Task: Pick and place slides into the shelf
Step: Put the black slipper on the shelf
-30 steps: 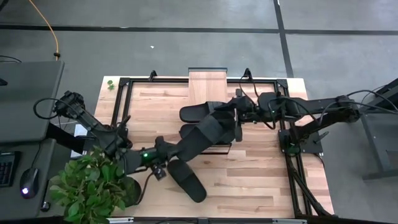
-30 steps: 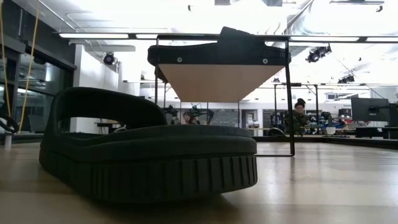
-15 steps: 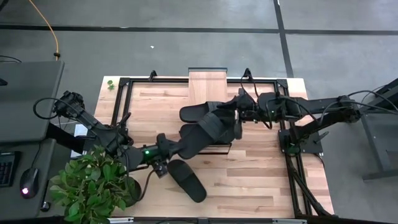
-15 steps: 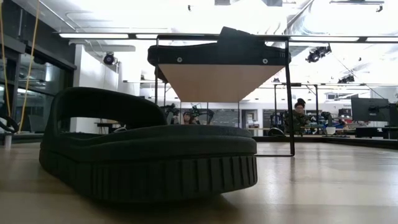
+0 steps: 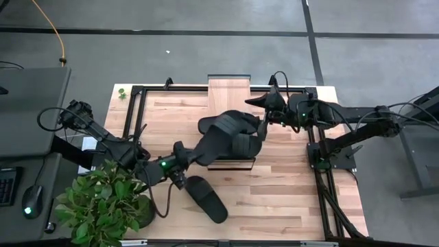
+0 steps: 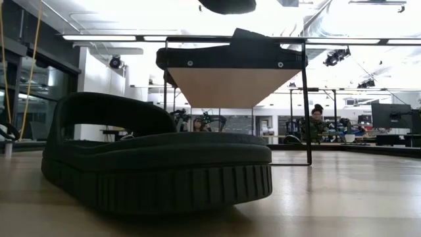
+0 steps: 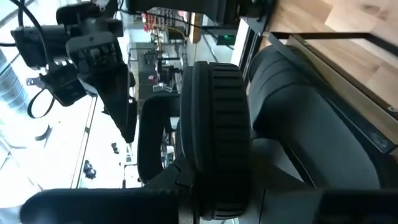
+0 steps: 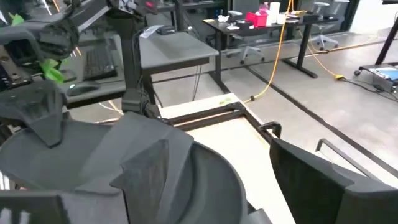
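Note:
My left gripper (image 5: 186,162) is shut on one black slide (image 5: 230,134), which reaches from it over the narrow wooden shelf (image 5: 230,88). The left wrist view shows this slide (image 7: 217,112) edge-on, its ribbed sole rim facing me. My right gripper (image 5: 260,113) stands open just beyond the slide's far right end, touching nothing. Another slide (image 5: 206,199) lies sole-down on the table near the front and fills the low view (image 6: 158,164). A further slide (image 6: 230,54) lies on the shelf's top plank (image 6: 233,85). My left gripper pinches the slide's near left end (image 7: 214,186) between its two fingers, across the sole. The fingers come roughly level from the table's near left. The slide is lifted clear and sticks out past the fingers toward the far right, over the shelf.
A potted green plant (image 5: 103,206) stands at the table's near left corner beside my left arm. A black metal frame (image 5: 322,171) runs along the table's edges. A person (image 6: 317,122) sits in the room far behind the table.
My right gripper has opened, let go of the slide's far right end and drawn back toward the table's far right. My left gripper keeps its hold, and the slide's free end has swung slightly toward the far edge.

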Controlling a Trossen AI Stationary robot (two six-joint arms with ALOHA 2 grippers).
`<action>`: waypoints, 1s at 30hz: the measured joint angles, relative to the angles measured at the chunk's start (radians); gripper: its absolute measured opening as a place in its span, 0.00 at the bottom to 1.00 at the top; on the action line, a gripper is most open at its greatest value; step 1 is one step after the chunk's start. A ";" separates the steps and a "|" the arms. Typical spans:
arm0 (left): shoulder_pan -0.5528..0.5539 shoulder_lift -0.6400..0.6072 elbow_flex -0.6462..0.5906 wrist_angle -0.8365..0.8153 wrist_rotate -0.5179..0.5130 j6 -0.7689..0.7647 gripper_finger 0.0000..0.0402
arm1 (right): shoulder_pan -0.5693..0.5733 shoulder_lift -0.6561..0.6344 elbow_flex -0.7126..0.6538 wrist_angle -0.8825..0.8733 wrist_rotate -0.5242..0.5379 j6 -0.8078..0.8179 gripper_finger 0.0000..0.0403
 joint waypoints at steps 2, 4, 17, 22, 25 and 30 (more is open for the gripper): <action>0.000 -0.008 0.000 -0.001 0.014 0.001 0.12 | 0.000 0.004 0.000 -0.001 -0.006 0.008 0.67; 0.011 -0.021 0.000 0.000 0.039 0.003 0.12 | 0.000 0.006 0.000 -0.009 -0.011 0.009 0.67; 0.268 -0.178 0.000 0.004 0.370 0.002 0.12 | 0.000 0.005 0.000 -0.017 -0.036 0.034 0.67; 0.404 -0.215 0.000 -0.004 0.543 0.002 0.12 | -0.001 0.005 0.000 -0.018 -0.052 0.035 0.67; 0.483 -0.235 0.000 -0.011 0.671 -0.001 0.12 | -0.001 0.004 0.000 -0.019 -0.053 0.035 0.67; 0.614 -0.250 0.000 -0.011 0.861 -0.031 0.12 | -0.002 0.004 0.000 -0.018 -0.053 0.035 0.67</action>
